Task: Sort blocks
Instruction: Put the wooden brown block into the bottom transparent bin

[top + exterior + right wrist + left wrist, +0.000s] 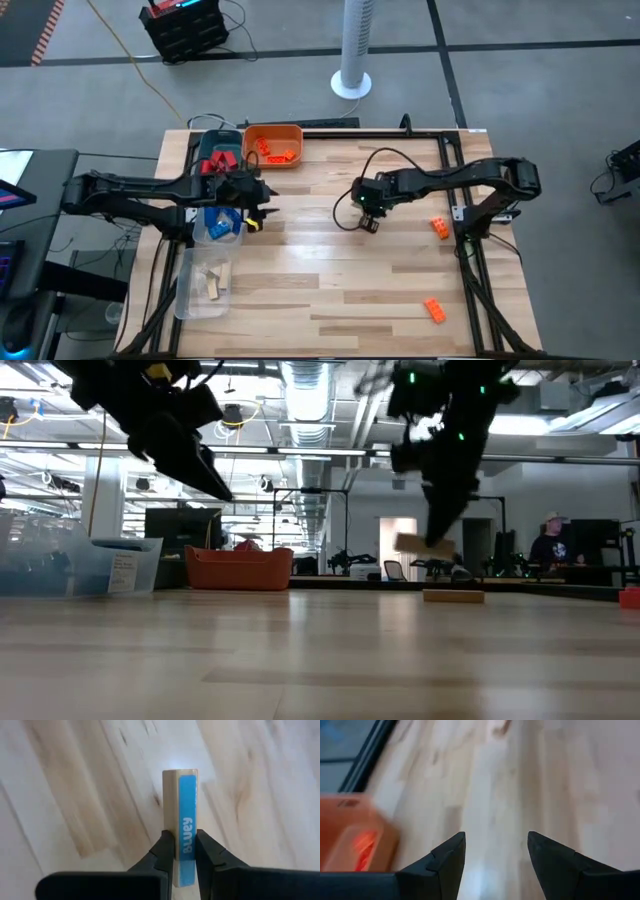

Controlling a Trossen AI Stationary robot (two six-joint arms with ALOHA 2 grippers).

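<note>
Centrally on the pale wooden surface (330, 290), seen from above, the right gripper (369, 222) has its jaws clamped on a pale tan wooden block (180, 827). That arm's wrist camera shows the block standing out past the dark fingers (161, 851), a blue strip printed "Bluey" along one face. From the level camera the held block (425, 544) hangs clear above the surface, with another tan block (453, 596) lying flat just below it.

Toward three o'clock of the gripper lies an orange block (440, 227); a second orange block (434, 310) lies toward five o'clock, near the surface's front edge.

At eleven o'clock, at the back edge, an orange tray (272, 135) holds orange blocks (277, 153). Beside it at nine o'clock a teal tray (206, 146) holds red blocks (220, 161).

The left gripper (252, 216) hovers at nine o'clock of centre, jaws apart with nothing between them, above bare wood just right of blue blocks (220, 222) lying in a clear tray (205, 238). Toward seven o'clock a second clear tray (185, 295) holds tan blocks (214, 284).

Beyond the surface, a person (553, 546) shows far back in the room.
</note>
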